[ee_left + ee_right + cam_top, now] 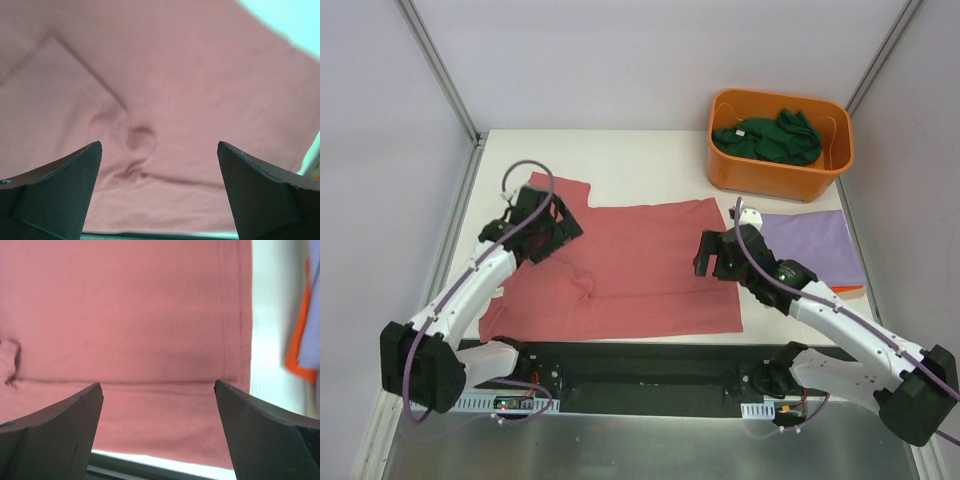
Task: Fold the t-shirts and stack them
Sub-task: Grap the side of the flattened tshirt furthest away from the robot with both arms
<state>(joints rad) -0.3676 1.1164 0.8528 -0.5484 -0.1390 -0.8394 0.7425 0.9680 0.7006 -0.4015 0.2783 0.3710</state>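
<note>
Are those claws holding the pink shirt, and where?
Nothing is held. The left gripper and right gripper both hover with jaws open above the red-pink t-shirt.

The spread t-shirt [640, 265] lies under both grippers: the left gripper [563, 228] hangs over its left part, the right gripper [706, 256] near its right edge. Just right of the right gripper lies a folded t-shirt [810, 245], stacked on a second t-shirt [847, 290]. Beyond that gripper stands the tub [775, 180], with a crumpled t-shirt [770, 138] inside.
</note>
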